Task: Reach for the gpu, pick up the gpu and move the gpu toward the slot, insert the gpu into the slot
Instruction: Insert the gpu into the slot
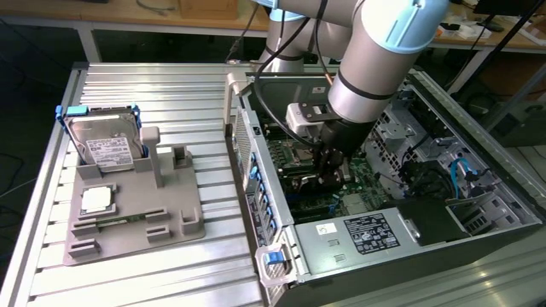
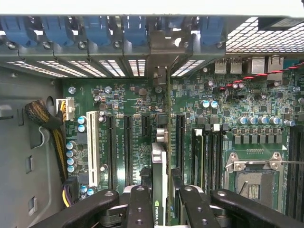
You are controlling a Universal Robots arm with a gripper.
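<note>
Drive upright in grey fixture on the exterior view's left, blue clips at the sides, label facing out. CPU chip flat on the same fixture, just near of the drive. Both well apart from the case. Fixture on ribbed aluminium table.

Open PC case on the exterior view's right, side panel off, motherboard exposed. Blue latches along the case's left edge. PSU with white label at the near end. Blue cable at the far right of the case.

Arm down into the case from above, gripper low over the board, about mid-case.

Wrist view: gripper with jaws narrow, clamped on gpu, one black finger each side of the card. Gpu held edge-on, upright, thin green board edge running away from the camera toward the rear bracket openings. Silver bracket in line with a gap between the blue latches. Card's lower edge down among the expansion connectors, in line with a slot; cannot tell if seated or just above. White slot and two black slots to one side, memory slots and CPU socket to the other. Yellow-black cable bundle at the board edge.
</note>
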